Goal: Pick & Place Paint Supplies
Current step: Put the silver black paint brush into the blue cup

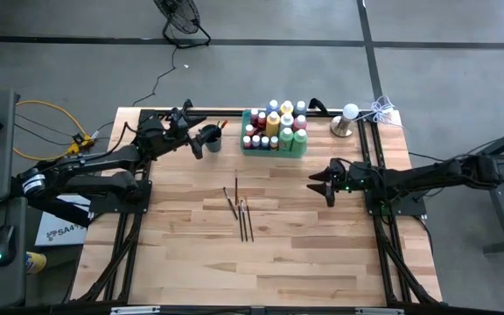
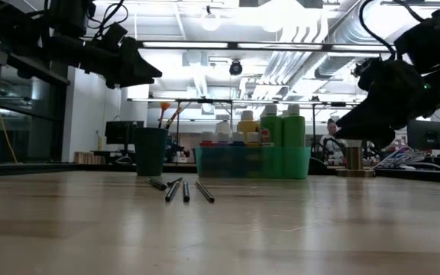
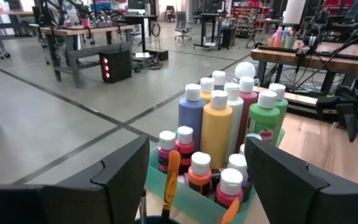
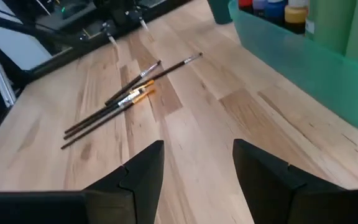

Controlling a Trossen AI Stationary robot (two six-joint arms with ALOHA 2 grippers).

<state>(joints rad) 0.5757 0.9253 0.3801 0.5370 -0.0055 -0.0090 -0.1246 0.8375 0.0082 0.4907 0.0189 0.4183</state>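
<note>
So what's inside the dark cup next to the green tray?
The dark cup holds brushes: orange-tipped ends poke above its rim in the low view, beside the green tray. The left gripper hovers open over it. How many, and the cup's bottom, are hidden.

Left pincer (image 1: 201,140) raised, fingers parted, empty; right pincer (image 1: 320,185) likewise, mid-table.

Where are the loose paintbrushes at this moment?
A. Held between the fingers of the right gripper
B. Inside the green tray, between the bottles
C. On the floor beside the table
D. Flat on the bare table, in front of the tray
D: the loose paintbrushes lie flat on the wooden table, apart from the green tray, and the open right gripper holds nothing.
</note>
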